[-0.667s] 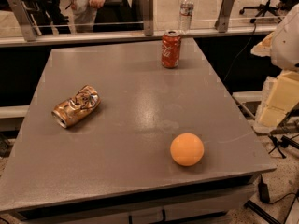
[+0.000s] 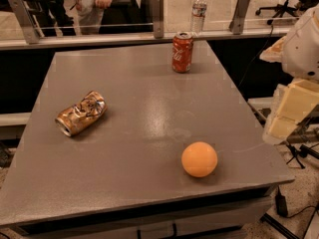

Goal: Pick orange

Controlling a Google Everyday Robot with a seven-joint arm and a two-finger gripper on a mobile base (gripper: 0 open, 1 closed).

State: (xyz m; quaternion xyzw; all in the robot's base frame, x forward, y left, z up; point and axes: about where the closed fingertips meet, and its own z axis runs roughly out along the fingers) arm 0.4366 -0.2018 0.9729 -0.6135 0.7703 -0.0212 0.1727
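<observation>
The orange [image 2: 199, 159] is a smooth round ball lying on the grey table [image 2: 139, 113] near its front right corner. Nothing touches it. My arm's white shell [image 2: 304, 44] and the cream-coloured gripper [image 2: 291, 111] hang at the right edge of the view, beyond the table's right side. The gripper is to the right of the orange and a little farther back, well apart from it.
A crushed bronze-orange can [image 2: 81, 113] lies on its side at the table's left. An upright red soda can [image 2: 182, 52] stands at the back edge. A water bottle [image 2: 199, 11] stands on the ledge behind it, by a railing with people beyond. Cables lie on the floor at right.
</observation>
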